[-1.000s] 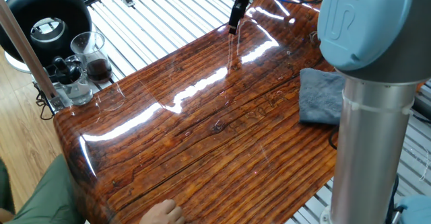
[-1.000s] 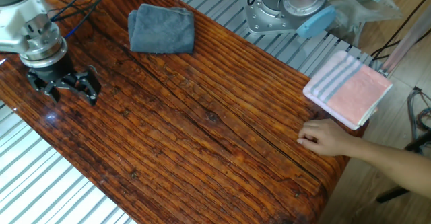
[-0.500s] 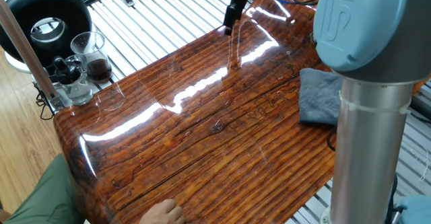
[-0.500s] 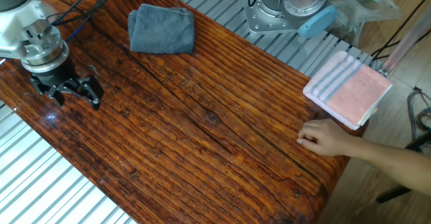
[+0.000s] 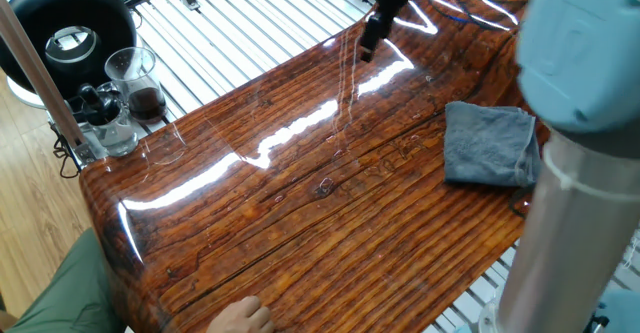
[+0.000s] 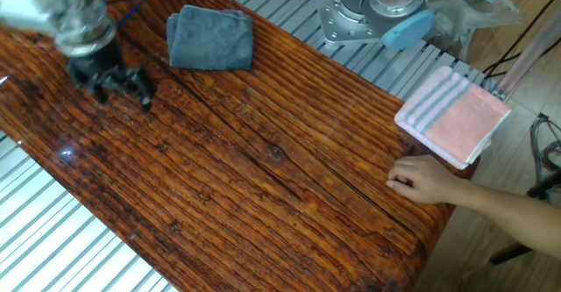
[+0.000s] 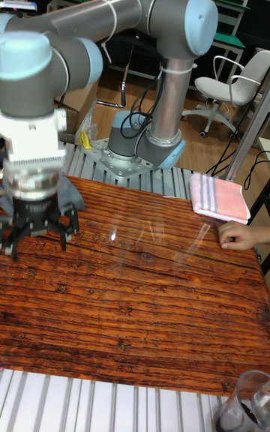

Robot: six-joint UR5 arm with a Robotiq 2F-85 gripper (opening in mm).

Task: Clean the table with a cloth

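Observation:
The table (image 5: 300,203) is a glossy reddish-brown wood-grain top with bright glare. A folded blue-grey cloth (image 5: 488,145) lies flat near its edge by the robot base, also seen as the cloth (image 6: 210,36) in the other fixed view. My gripper (image 6: 121,93) hangs open well above the wood, a short way to the left of the cloth and apart from it, with nothing between its fingers. The tall fixed view shows the gripper (image 7: 39,246) pointing straight down, its body hiding most of the cloth (image 7: 76,196).
A pink striped towel (image 6: 451,115) lies at the table corner, with a person's hand (image 6: 421,180) resting on the wood beside it. A glass carafe (image 5: 140,83) and a black round appliance (image 5: 65,23) stand off the opposite corner. Silver slatted frame (image 6: 53,239) surrounds the top.
The gripper has shifted a little toward the cloth, staying open. The cloth, the pink towel and the person's hand have not moved.

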